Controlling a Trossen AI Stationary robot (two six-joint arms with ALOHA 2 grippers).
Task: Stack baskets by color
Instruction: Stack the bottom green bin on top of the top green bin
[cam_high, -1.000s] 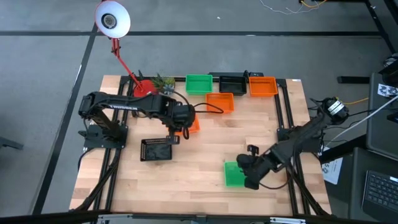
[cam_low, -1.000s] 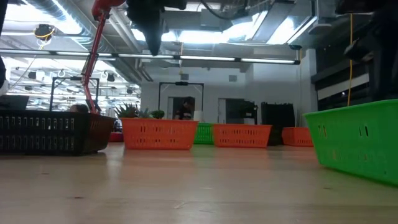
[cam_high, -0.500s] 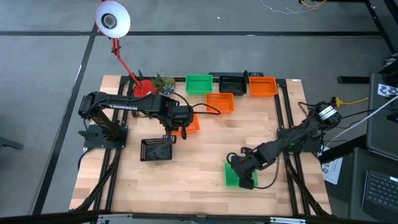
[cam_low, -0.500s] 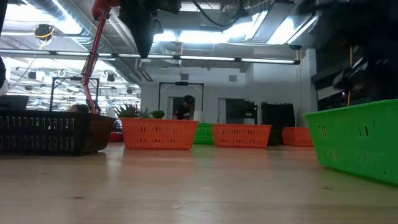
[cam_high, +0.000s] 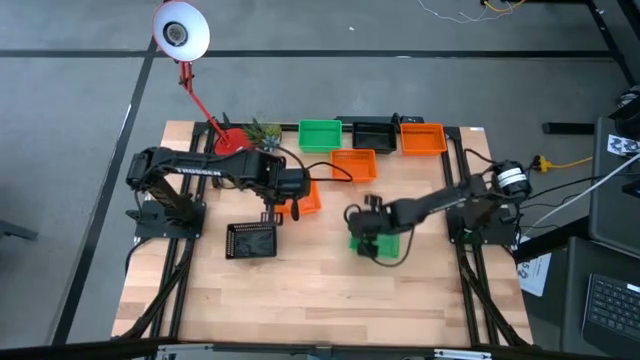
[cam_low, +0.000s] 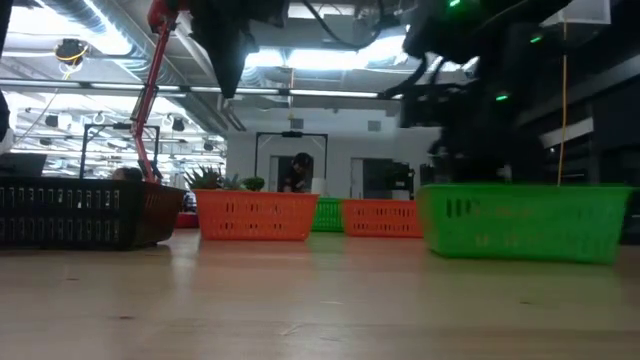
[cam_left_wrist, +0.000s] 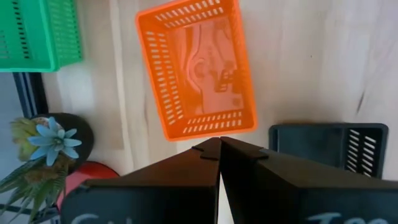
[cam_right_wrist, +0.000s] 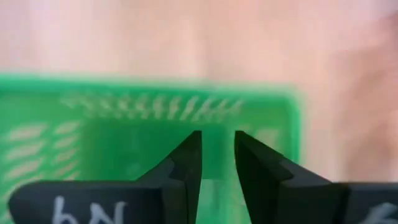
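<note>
The right hand (cam_high: 365, 232), clamped on a green basket (cam_high: 372, 242) at frame centre, might drop it; the left hand (cam_high: 283, 205) is closed, empty.

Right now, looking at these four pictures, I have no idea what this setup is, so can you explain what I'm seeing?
Two dark robot arms work at a wooden table. One picture looks straight down, one looks level across the tabletop, and two come from cameras on the arms' wrists. Small mesh baskets lie about: a green basket, a black basket and orange baskets along the far edge, and another black basket nearer the front. The right gripper has its fingers part open inside a second green basket. The left gripper is shut and empty, over an orange basket. A lamp and a small plant stand at the back.
</note>
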